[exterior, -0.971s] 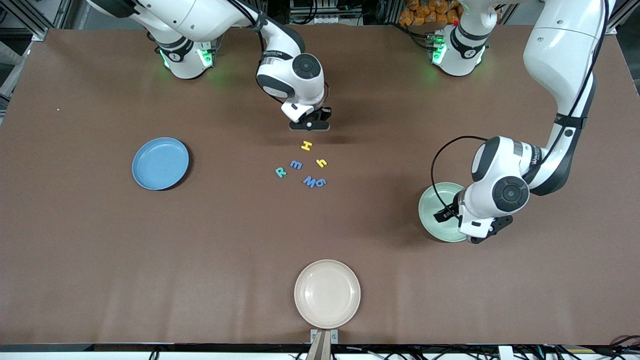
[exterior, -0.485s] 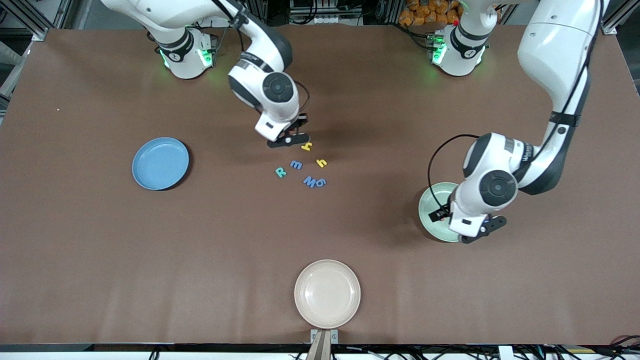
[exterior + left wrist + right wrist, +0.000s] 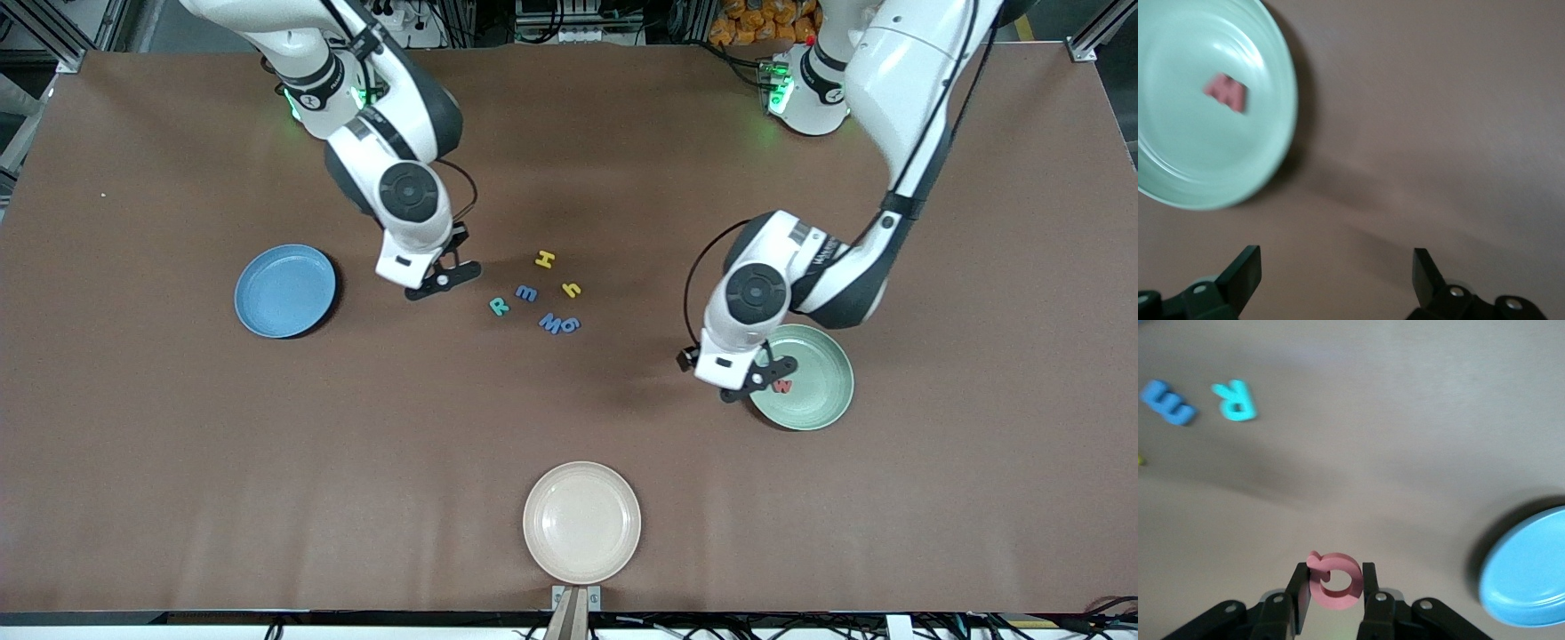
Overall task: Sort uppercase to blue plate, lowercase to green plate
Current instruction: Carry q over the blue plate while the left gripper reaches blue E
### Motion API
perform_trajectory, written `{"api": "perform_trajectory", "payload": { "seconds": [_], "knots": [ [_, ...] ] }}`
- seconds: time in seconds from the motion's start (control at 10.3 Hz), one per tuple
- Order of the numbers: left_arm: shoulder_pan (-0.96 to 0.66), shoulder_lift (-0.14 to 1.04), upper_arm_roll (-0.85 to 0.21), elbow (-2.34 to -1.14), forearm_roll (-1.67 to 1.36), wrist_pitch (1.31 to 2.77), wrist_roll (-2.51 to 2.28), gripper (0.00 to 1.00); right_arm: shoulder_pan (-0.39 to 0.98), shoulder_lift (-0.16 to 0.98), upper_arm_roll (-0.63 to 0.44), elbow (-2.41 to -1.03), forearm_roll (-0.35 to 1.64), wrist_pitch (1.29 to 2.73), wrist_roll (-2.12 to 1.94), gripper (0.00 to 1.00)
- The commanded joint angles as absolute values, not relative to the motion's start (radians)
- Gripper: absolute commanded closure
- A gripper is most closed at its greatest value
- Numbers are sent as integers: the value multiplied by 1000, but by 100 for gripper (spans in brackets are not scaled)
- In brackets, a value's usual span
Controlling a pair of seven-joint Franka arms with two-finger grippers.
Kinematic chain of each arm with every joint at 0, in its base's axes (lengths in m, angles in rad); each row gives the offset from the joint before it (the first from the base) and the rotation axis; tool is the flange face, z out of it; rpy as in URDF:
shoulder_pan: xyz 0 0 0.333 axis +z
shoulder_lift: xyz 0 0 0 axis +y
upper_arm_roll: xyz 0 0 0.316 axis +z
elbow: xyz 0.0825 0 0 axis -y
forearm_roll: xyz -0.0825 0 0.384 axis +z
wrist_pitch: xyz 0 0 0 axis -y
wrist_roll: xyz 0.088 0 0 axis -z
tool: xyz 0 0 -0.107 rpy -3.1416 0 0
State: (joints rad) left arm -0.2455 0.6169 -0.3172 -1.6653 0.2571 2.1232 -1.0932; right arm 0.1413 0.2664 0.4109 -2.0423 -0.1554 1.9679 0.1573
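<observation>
Setting: brown table under a high camera, both my bases along its upper edge.

Right gripper: up in the air over bare tabletop between the blue plate and the loose letters, jaws pinching the red Q. In the right wrist view the Q sits upright between my two pads, its tail toward one finger.

Left gripper: hovering over the rim of the green plate, at the edge toward the table's middle, jaws spread wide and holding nothing. In the left wrist view both fingertips frame bare table just beside the plate.

Green plate: toward my left arm's end of the table, with the red w lying flat inside it.

Blue plate: toward my right arm's end, nothing visible in it.

Letter cluster: mid-table, between the two plates. The yellow H lies farthest from the front camera; the yellow h is a little nearer, toward the left arm's end. The blue m and the teal R lie just beside each other. The blue M and the blue rounded letter sit nearest the camera, touching or almost touching.

Beige plate: at the table edge closest to the front camera, well apart from the letters.
</observation>
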Motion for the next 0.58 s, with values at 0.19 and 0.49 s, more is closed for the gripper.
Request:
{"api": "perform_trajectory", "payload": {
  "seconds": [0.19, 0.49],
  "knots": [
    [-365, 681, -313, -1628, 267, 2125, -1253, 0, 137, 209, 74, -2094, -129, 1973, -432, 88],
    [-437, 684, -313, -1628, 241, 2125, -1415, 0, 135, 235, -81, -2149, -130, 2072, -661, 88]
  ]
}}
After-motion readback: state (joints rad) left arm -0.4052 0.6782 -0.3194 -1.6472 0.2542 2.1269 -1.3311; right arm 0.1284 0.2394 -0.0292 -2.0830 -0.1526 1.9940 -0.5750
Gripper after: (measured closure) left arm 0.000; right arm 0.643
